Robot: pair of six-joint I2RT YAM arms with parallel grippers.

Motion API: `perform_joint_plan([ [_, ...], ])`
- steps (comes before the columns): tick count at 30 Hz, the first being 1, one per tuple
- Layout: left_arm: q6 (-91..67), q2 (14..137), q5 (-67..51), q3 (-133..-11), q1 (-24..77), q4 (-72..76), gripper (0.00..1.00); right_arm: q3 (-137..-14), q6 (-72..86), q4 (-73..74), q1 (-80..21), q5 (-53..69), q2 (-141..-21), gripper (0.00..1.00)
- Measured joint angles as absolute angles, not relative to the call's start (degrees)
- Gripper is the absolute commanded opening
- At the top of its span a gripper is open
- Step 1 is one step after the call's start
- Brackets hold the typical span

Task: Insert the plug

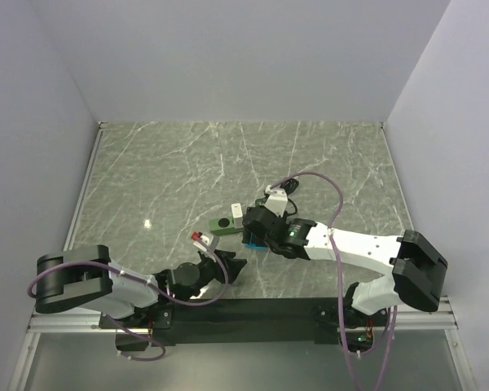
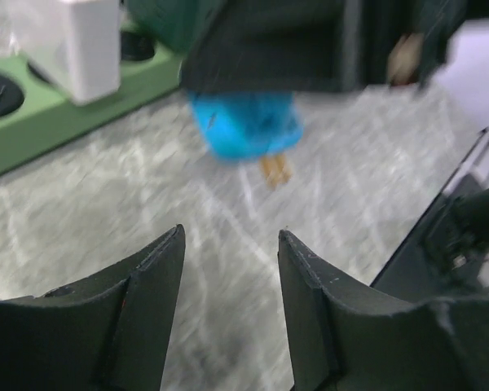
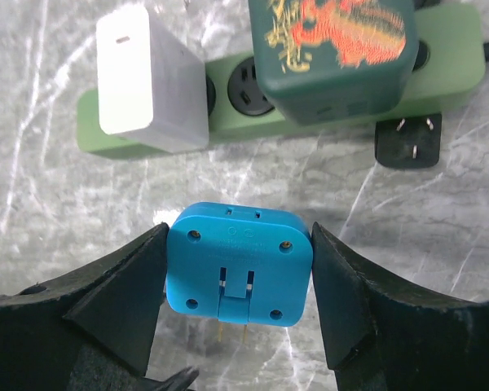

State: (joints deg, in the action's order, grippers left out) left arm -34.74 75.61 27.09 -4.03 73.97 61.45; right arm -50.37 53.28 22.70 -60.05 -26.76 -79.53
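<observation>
My right gripper (image 3: 238, 230) is shut on a blue plug (image 3: 240, 265), gripping its two sides, with the brass prongs pointing down above the marble table. A green power strip (image 3: 228, 122) lies just beyond it. The strip holds a white charger (image 3: 151, 81) and a dark green adapter (image 3: 334, 57), with a free socket between them. In the top view the right gripper (image 1: 254, 230) holds the plug (image 1: 251, 242) just in front of the strip (image 1: 222, 225). My left gripper (image 2: 231, 232) is open and empty, low over the table, facing the plug (image 2: 244, 122) and its prongs.
A black plug (image 3: 407, 140) lies on the table beside the strip, prongs up. A purple cable (image 1: 322, 181) loops over the table behind the right arm. The left gripper (image 1: 228, 269) sits near the front edge. Grey walls enclose the table.
</observation>
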Motion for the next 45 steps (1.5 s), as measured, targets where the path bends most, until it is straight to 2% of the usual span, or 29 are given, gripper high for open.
perform_joint_plan([
  [9, -34.7, 75.6, 28.8, -8.3, 74.0, 63.4, 0.57, -49.1, 52.8, 21.7, -60.9, -26.0, -78.7, 0.11],
  [25, -37.1, 80.1, 29.4, -9.8, 72.2, 64.6, 0.54, -48.7, 52.4, 19.9, -63.5, -25.6, -76.9, 0.09],
  [30, -37.2, 80.3, 30.1, -9.8, 72.1, 65.3, 0.45, -48.6, 52.2, 19.2, -63.8, -25.7, -76.9, 0.08],
  [39, -39.1, 81.7, 31.2, -9.8, 71.7, 66.0, 0.13, -48.6, 51.0, 19.2, -64.3, -26.5, -76.9, 0.09],
  [41, -39.2, 82.0, 31.0, -9.6, 71.6, 66.5, 0.03, -48.3, 50.9, 19.0, -64.3, -26.7, -76.8, 0.13],
  [43, -39.2, 82.0, 30.4, -9.5, 71.4, 67.0, 0.00, -47.8, 50.7, 18.6, -64.4, -26.8, -76.3, 0.24],
  [44, -39.2, 82.0, 29.7, -9.5, 71.2, 67.1, 0.00, -47.4, 50.4, 18.3, -64.4, -26.9, -75.8, 0.32],
  [45, -39.1, 82.0, 28.8, -9.4, 70.9, 67.5, 0.00, -46.8, 50.1, 17.9, -64.4, -27.0, -75.2, 0.47],
])
